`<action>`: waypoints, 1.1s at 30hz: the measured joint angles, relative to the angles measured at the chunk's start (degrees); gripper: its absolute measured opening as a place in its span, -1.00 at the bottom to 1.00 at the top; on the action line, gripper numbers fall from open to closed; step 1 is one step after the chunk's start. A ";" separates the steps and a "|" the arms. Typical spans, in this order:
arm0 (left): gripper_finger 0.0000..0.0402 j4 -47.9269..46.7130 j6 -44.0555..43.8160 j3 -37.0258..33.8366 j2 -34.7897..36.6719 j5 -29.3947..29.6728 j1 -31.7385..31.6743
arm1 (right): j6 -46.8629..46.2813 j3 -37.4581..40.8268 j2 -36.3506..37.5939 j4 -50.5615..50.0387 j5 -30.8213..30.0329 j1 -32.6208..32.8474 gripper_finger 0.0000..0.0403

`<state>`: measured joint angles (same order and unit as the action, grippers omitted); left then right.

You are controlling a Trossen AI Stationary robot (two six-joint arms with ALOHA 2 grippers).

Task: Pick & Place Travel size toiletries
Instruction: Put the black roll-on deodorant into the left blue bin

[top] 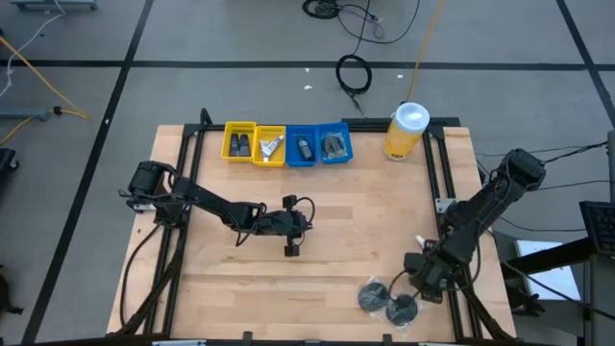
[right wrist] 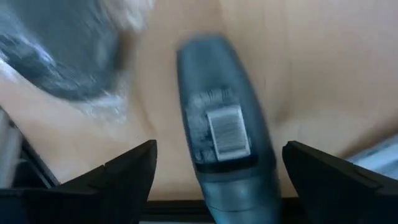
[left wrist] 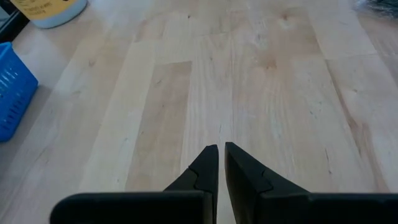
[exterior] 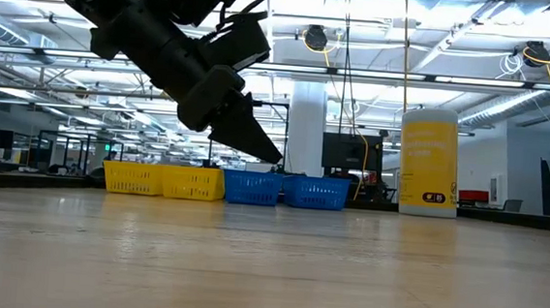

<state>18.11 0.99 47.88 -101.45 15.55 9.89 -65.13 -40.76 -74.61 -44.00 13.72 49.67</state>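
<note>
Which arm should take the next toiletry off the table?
Right. The right gripper is open beside the dark round packets, with a dark bottle between its fingers. The left gripper is shut, mid-table.

Both arms are dark, jointed, with black cables looping along them. The left gripper (left wrist: 218,163) has 2 black, wedge-shaped fingers; the right gripper (right wrist: 217,171) matches.
</note>
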 joint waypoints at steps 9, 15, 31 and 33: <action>-0.85 0.13 0.20 0.00 0.00 0.00 -0.02 | -1.07 5.92 -0.42 3.51 -0.37 4.04 0.67; -0.85 0.17 -0.08 0.00 0.00 0.00 -0.02 | -2.22 6.51 -1.03 4.57 -1.12 3.07 0.45; -0.85 -3.05 5.15 -0.02 6.35 8.77 4.91 | 4.17 6.43 -0.54 24.25 -9.86 -11.30 0.16; -0.85 -3.85 5.83 -0.02 7.77 10.12 5.84 | 8.90 6.35 -0.67 33.13 -12.52 -13.43 0.18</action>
<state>14.26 6.83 47.86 -93.68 25.67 15.73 -56.23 -34.40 -75.27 -10.86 1.21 36.24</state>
